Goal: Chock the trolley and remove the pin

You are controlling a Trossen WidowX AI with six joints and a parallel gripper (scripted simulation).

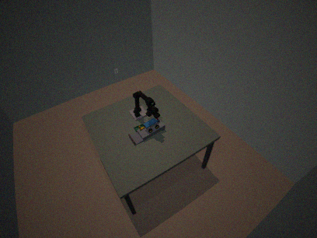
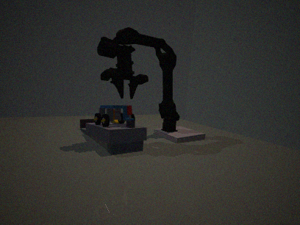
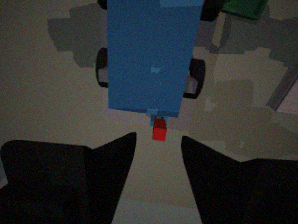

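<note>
The blue-topped trolley (image 1: 151, 123) (image 2: 110, 106) (image 3: 150, 55) stands on the grey ramp (image 1: 145, 134) (image 2: 126, 135). The red-headed stop pin (image 2: 129, 110) (image 3: 159, 131) is upright at its uphill end. The yellow chock (image 1: 142, 127) (image 2: 116, 121) is on the ramp near the trolley's downhill end; whether it touches a wheel cannot be told. The green tray (image 1: 137, 127) (image 3: 245, 9) is beside the ramp. My gripper (image 2: 126, 98) (image 3: 158, 139) is partly open and empty. It hangs above the pin, whose head shows between the fingertips in the wrist view.
The arm's pale base plate (image 2: 189, 136) (image 3: 289, 97) stands on the table (image 1: 175, 145) on the tray's side of the ramp. A brown end stop (image 2: 84, 123) crosses the ramp's low end. The trolley's black wheels (image 3: 196, 78) stick out on both sides.
</note>
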